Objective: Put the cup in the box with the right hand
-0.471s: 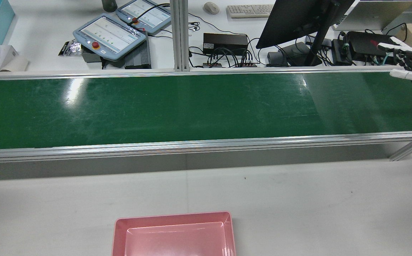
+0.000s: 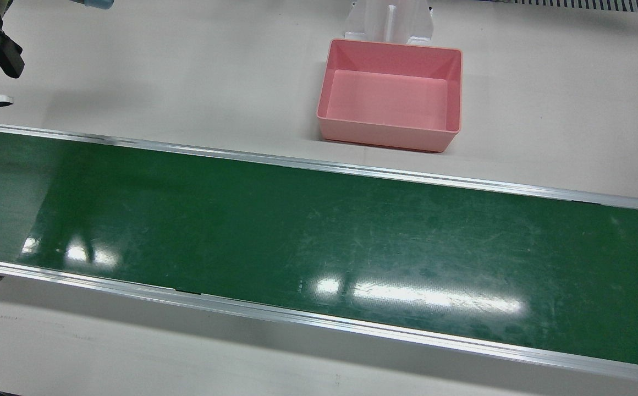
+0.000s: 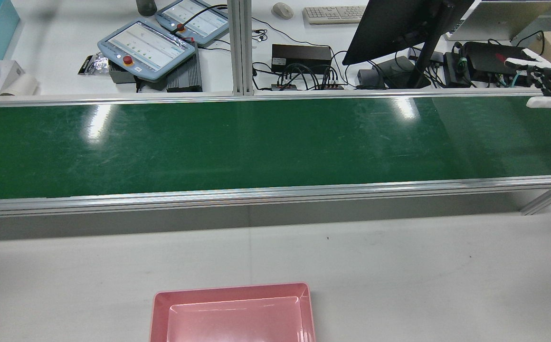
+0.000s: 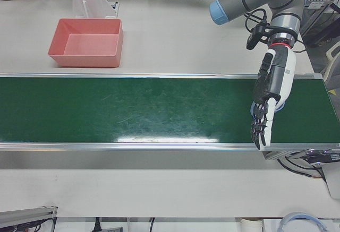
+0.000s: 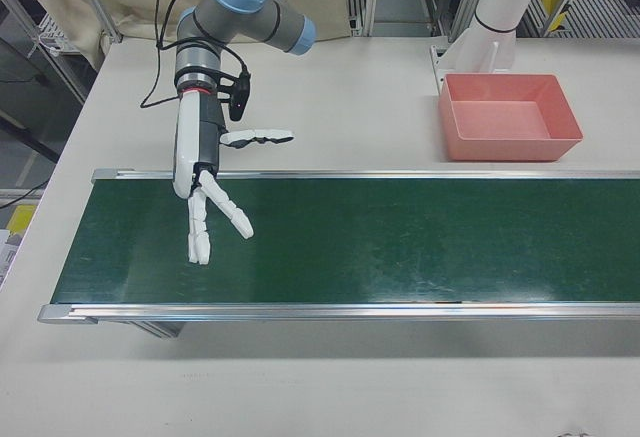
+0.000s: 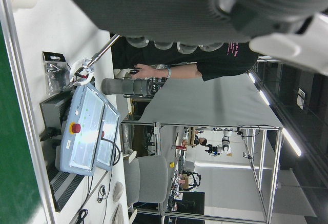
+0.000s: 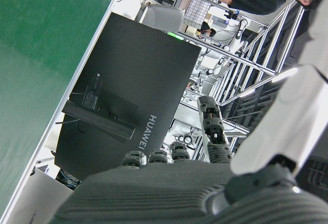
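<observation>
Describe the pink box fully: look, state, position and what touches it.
The pink box is a rectangular open-topped bin, apparently smooth plastic, with sloping walls and a flat, slightly glossy floor. It is empty; no cup shows in it or anywhere in these views. It sits upright on the pale table, on the robot's side of the green conveyor belt, apart from the belt's metal rail. A white pedestal base stands just behind it. Neither hand touches it.

We see the pink box (image 3: 232,313) cut off by the rear view's bottom edge. The right hand (image 3: 548,85) runs off its right edge. In the front view, that hand is mostly out of frame.
</observation>
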You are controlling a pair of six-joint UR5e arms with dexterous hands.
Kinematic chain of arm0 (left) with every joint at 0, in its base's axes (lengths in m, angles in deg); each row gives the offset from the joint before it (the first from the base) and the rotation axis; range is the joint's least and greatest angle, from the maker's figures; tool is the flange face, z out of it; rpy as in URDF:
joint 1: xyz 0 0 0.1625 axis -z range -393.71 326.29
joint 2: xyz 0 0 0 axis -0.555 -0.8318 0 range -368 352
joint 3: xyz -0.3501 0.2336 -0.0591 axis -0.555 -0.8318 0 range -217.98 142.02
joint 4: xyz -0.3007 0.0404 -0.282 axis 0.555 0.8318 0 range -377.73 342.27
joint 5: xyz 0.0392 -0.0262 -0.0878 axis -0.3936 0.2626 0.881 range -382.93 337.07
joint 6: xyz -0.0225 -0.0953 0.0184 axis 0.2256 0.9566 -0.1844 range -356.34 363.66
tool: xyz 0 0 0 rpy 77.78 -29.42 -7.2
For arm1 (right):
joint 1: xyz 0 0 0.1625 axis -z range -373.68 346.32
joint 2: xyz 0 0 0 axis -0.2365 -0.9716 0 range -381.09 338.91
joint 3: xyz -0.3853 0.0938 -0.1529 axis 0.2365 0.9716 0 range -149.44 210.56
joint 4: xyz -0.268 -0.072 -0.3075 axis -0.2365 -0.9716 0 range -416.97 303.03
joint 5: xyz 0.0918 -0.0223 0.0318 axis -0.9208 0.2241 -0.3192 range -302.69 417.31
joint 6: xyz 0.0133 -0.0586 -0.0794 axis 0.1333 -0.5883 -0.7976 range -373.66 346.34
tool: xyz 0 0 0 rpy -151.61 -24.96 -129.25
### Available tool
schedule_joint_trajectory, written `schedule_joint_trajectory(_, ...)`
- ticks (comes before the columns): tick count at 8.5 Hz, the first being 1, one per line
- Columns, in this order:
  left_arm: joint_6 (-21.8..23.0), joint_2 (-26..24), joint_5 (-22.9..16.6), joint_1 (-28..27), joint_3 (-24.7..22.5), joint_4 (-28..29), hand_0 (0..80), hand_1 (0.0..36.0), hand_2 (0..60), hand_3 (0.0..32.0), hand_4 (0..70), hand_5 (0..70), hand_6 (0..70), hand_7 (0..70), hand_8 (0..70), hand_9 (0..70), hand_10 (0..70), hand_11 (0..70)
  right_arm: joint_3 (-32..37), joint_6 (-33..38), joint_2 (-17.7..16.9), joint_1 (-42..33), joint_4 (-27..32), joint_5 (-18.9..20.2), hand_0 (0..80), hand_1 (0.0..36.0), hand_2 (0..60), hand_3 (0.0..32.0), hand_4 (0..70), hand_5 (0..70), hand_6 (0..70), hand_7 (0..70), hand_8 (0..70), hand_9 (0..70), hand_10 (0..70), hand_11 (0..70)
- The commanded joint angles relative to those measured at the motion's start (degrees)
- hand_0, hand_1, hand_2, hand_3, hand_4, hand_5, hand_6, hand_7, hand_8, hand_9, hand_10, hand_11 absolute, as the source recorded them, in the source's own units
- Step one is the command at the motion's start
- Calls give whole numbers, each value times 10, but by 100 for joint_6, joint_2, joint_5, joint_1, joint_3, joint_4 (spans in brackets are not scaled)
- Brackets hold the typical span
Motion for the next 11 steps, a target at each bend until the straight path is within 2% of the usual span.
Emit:
schedule_joint_trajectory(1, 0, 0, -8, 5, 0, -2, 0, 0, 0, 0, 0, 0, 0, 0, 0, 0, 0, 0, 686, -33, 335, 56, 513, 4, 409, 55, 67, 0, 101, 25, 32, 86, 5, 35, 21, 41)
schedule_joint_trajectory(2, 0, 0, 0, -4, -9, -2, 0, 0, 0, 0, 0, 0, 0, 0, 0, 0, 0, 0, 819, -42, 467, 65, 515, -5, 446, 43, 0, 0, 136, 25, 33, 96, 4, 36, 20, 39)
schedule_joint_trajectory(3, 0, 0, -8, -4, -9, -2, 0, 0, 0, 0, 0, 0, 0, 0, 0, 0, 0, 0, 838, -42, 529, 73, 506, -5, 447, 59, 32, 0, 125, 27, 34, 105, 3, 35, 18, 37)
schedule_joint_trajectory(6, 0, 0, 0, -4, -9, -2, 0, 0, 0, 0, 0, 0, 0, 0, 0, 0, 0, 0, 855, -42, 530, 188, 498, -14, 440, 58, 35, 0, 129, 26, 35, 113, 3, 38, 17, 35)
schedule_joint_trajectory(7, 0, 0, 0, 5, -9, -2, 0, 0, 0, 0, 0, 0, 0, 0, 0, 0, 0, 0, 855, -42, 504, 196, 498, -14, 418, 77, 107, 0, 105, 26, 35, 111, 5, 40, 16, 35)
schedule_joint_trajectory(8, 0, 0, -8, -4, -9, -2, 0, 0, 0, 0, 0, 0, 0, 0, 0, 0, 0, 0, 838, -25, 495, 214, 489, -14, 439, 59, 35, 0, 126, 26, 35, 112, 4, 39, 16, 34)
schedule_joint_trajectory(9, 0, 0, 0, -4, -9, -11, 0, 0, 0, 0, 0, 0, 0, 0, 0, 0, 0, 0, 838, -16, 486, 223, 489, -5, 439, 59, 35, 0, 125, 26, 35, 108, 3, 37, 16, 33)
schedule_joint_trajectory(10, 0, 0, 0, -4, -9, -2, 0, 0, 0, 0, 0, 0, 0, 0, 0, 0, 0, 0, 829, -7, 477, 223, 489, -5, 412, 87, 142, 0, 87, 27, 34, 103, 4, 37, 16, 33)
schedule_joint_trajectory(11, 0, 0, 0, -4, -9, -2, 0, 0, 0, 0, 0, 0, 0, 0, 0, 0, 0, 0, 812, -7, 468, 232, 489, -5, 441, 61, 35, 0, 117, 27, 33, 103, 3, 36, 15, 33)
